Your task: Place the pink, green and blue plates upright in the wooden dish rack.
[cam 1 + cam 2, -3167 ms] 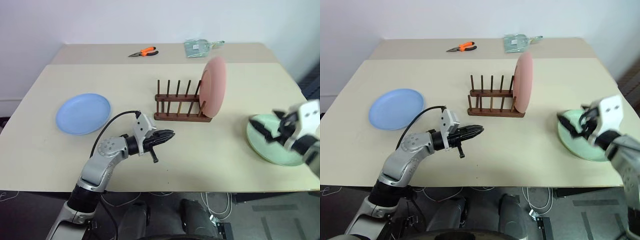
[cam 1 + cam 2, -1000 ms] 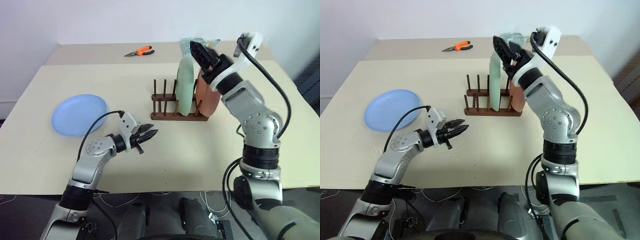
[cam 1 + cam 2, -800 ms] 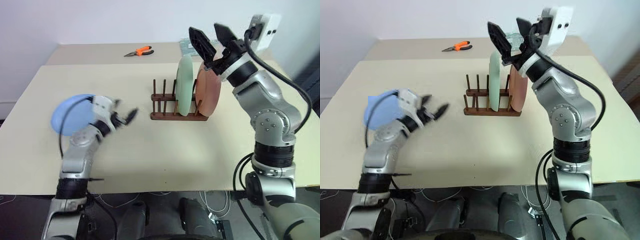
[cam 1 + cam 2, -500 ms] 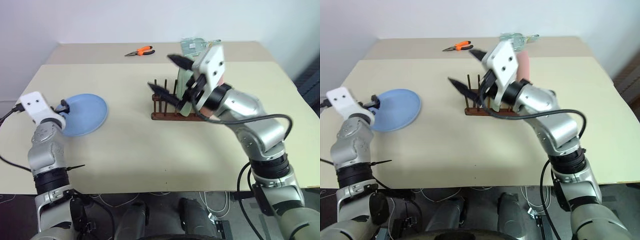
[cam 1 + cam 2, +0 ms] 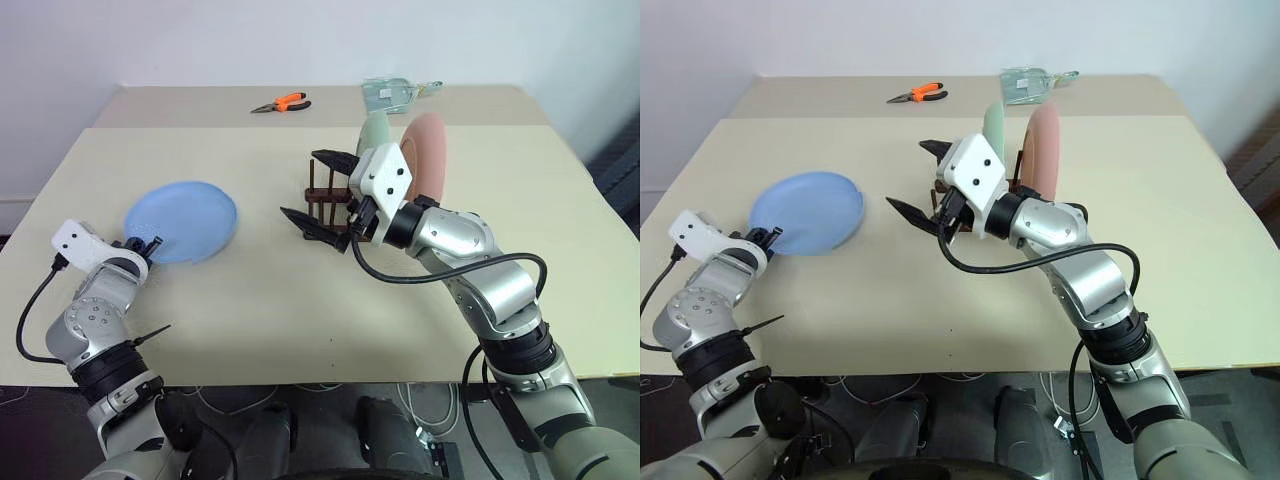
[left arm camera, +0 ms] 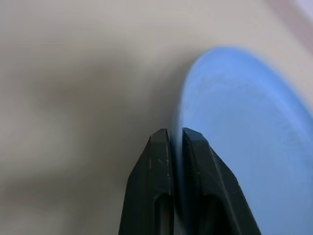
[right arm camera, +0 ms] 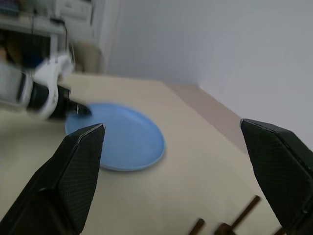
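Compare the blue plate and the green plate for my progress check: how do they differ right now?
The blue plate lies on the table, left of the rack; the green plate stands upright in it. The left gripper is shut on the blue plate's rim; nothing holds the green plate. Both are round.

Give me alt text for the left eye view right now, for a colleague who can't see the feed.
The left gripper is shut on the near rim of the blue plate at the table's left. The right gripper hangs open in front of the wooden dish rack, where the green plate and pink plate stand upright.
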You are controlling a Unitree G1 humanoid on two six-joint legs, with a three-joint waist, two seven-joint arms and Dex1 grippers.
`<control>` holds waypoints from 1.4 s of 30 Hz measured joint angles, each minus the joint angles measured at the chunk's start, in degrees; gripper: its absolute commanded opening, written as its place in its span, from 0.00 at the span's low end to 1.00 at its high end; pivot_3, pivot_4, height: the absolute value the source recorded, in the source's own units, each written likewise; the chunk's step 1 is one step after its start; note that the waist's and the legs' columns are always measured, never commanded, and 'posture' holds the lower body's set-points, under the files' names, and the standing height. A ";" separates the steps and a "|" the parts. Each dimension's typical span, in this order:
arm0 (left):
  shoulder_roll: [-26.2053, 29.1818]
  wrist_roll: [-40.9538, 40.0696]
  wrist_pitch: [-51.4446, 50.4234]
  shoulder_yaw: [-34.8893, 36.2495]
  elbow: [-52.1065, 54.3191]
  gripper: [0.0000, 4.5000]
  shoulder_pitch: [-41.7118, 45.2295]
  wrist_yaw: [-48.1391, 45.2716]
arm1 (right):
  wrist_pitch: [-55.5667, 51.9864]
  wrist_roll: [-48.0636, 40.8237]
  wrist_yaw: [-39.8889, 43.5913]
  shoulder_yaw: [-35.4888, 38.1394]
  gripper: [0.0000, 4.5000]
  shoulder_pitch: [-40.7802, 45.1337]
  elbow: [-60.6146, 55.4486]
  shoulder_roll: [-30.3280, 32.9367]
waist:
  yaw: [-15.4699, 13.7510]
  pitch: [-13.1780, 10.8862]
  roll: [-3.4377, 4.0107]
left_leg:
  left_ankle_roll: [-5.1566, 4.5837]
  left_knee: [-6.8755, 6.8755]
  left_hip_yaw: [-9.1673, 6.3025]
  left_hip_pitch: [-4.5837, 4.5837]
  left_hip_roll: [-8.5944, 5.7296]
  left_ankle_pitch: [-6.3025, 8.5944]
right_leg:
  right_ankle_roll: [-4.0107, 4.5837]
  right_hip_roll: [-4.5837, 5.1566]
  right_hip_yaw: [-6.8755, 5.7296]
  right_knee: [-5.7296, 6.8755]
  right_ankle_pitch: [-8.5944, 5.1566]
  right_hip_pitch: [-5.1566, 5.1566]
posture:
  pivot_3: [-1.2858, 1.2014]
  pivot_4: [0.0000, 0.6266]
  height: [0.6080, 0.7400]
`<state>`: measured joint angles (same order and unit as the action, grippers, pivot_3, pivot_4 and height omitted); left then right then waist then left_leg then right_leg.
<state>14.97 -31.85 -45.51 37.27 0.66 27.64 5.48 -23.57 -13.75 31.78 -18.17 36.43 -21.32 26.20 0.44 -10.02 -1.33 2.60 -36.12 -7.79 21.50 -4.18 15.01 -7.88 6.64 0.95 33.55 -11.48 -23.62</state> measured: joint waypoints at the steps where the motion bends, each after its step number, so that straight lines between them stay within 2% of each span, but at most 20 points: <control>1: 1.43 0.44 1.77 -3.88 2.31 0.02 0.44 -3.29 | 1.11 2.68 0.68 -2.23 1.00 0.60 0.02 0.45 | 0.01 -0.06 -0.12 | 0.02 0.00 0.00 0.02 0.00 -0.01 | 0.02 0.00 0.00 -0.01 0.01 -0.01 | 0.52 0.24 1.00; 6: 4.45 0.60 5.01 -16.32 11.39 0.02 5.67 -12.55 | 10.26 18.26 1.28 -12.68 1.00 5.18 5.46 -0.09 | 0.76 -0.04 -0.12 | 0.02 0.13 0.15 -0.14 0.03 0.00 | 0.02 0.01 0.11 -0.05 0.01 0.01 | 0.52 0.24 1.00; 9: 6.07 0.11 4.28 -19.24 13.49 0.02 5.70 -15.24 | 15.47 26.86 0.26 -16.28 1.00 6.68 13.51 -0.43 | 1.04 -0.06 -0.14 | 0.04 0.16 0.15 -0.09 0.08 -0.02 | 0.04 -0.06 0.13 0.04 0.02 -0.13 | 0.52 0.24 1.00; 12: 7.88 -0.78 3.40 -20.57 16.34 0.00 5.70 -17.27 | 18.48 32.32 -1.66 -16.98 0.81 9.05 21.30 -2.21 | 0.85 -0.08 -0.14 | 0.07 0.16 0.15 -0.01 0.07 -0.04 | 0.07 -0.06 0.18 0.08 0.04 -0.23 | 0.52 0.24 1.00; 18: 9.18 -2.07 2.01 -18.46 17.93 0.00 5.45 -17.46 | 22.37 36.45 -2.70 -16.22 0.14 11.08 24.25 -3.94 | 0.61 -0.08 -0.15 | 0.07 0.15 0.12 -0.01 0.06 -0.04 | 0.07 -0.07 0.18 0.08 0.04 -0.20 | 0.52 0.24 1.00; 19: 9.20 -2.28 1.98 -18.03 17.94 0.08 5.06 -17.42 | 23.06 36.89 -2.75 -16.21 0.04 11.08 24.28 -4.00 | 0.62 -0.08 -0.15 | 0.07 0.15 0.12 -0.02 0.06 -0.04 | 0.07 -0.07 0.18 0.08 0.04 -0.20 | 0.52 0.24 1.00; 20: 9.25 -2.55 1.93 -17.32 17.90 0.16 4.47 -17.33 | 23.84 37.46 -2.77 -16.17 0.00 11.05 24.27 -4.15 | 0.62 -0.08 -0.15 | 0.07 0.15 0.11 -0.02 0.06 -0.04 | 0.07 -0.07 0.18 0.08 0.04 -0.19 | 0.52 0.24 1.00; 23: 7.03 -4.19 2.28 -15.07 17.11 0.45 5.29 -15.38 | 24.65 37.66 -3.21 -14.99 0.00 10.78 24.25 -5.76 | 0.42 -0.11 -0.19 | 0.09 0.12 0.07 -0.01 0.06 -0.05 | 0.07 -0.08 0.17 0.10 0.04 -0.18 | 0.52 0.24 1.00; 26: 6.04 -4.80 6.66 -10.90 13.93 0.79 9.93 -11.69 | 24.68 35.88 -3.81 -12.34 0.00 9.29 23.68 -8.59 | 0.37 -0.13 -0.29 | 0.11 0.12 0.02 -0.02 0.06 -0.07 | 0.09 -0.11 0.15 0.10 0.05 -0.17 | 0.52 0.24 1.00; 29: 6.94 -2.25 14.18 -5.92 9.50 0.79 13.45 -6.97 | 22.91 29.86 -3.71 -7.77 0.00 6.49 21.29 -12.54 | 0.66 -0.12 -0.26 | 0.13 0.20 0.06 -0.08 0.08 -0.07 | 0.10 -0.12 0.19 0.12 0.06 -0.21 | 0.52 0.24 1.00; 33: 13.26 9.20 25.43 -7.95 2.47 0.79 4.77 -8.97 | 8.81 7.23 -4.60 4.78 0.00 1.17 10.31 -25.11 | 0.91 -0.10 -0.19 | 0.18 0.42 0.08 -0.12 0.12 -0.11 | 0.16 -0.20 0.33 0.31 0.09 -0.38 | 0.52 0.24 1.00; 36: 12.47 12.00 28.95 -14.31 1.46 0.79 -4.46 -15.62 | -1.44 -4.85 -8.49 12.27 0.00 0.96 4.57 -29.98 | -0.11 -0.07 -0.26 | 0.18 0.28 -0.02 -0.03 0.08 -0.11 | 0.18 -0.15 0.25 0.37 0.09 -0.38 | 0.52 0.24 1.00; 38: 12.40 14.28 31.12 -21.35 2.62 0.79 -11.55 -21.59 | -7.22 -10.45 -13.17 16.01 0.00 0.75 2.51 -33.39 | 0.04 -0.07 -0.24 | 0.17 0.25 0.01 -0.05 0.07 -0.09 | 0.25 -0.11 0.27 0.41 0.09 -0.37 | 0.52 0.24 1.00; 40: 11.18 15.13 32.17 -28.33 4.47 0.79 -17.31 -27.06 | -11.59 -14.53 -17.55 18.30 0.00 0.75 1.49 -33.45 | 0.25 -0.08 -0.23 | 0.17 0.25 0.02 -0.03 0.09 -0.09 | 0.42 -0.10 0.28 0.44 0.01 -0.42 | 0.52 0.24 1.00; 42: 9.86 14.85 32.22 -31.96 5.22 0.79 -19.95 -30.47 | -14.35 -17.01 -21.28 20.43 0.00 0.75 1.29 -33.46 | 0.40 -0.10 -0.21 | 0.17 0.30 0.01 0.03 0.12 -0.09 | 0.55 -0.16 0.27 0.52 -0.06 -0.62 | 0.52 0.24 1.00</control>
<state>24.83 -17.01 -13.29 5.31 5.88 7.68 -24.99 -37.92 -30.76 10.50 2.26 37.18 -20.03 -7.26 0.83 -10.13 -1.54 2.77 -35.82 -7.78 21.53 -4.06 14.91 -7.33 6.48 1.22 34.07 -11.54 -24.24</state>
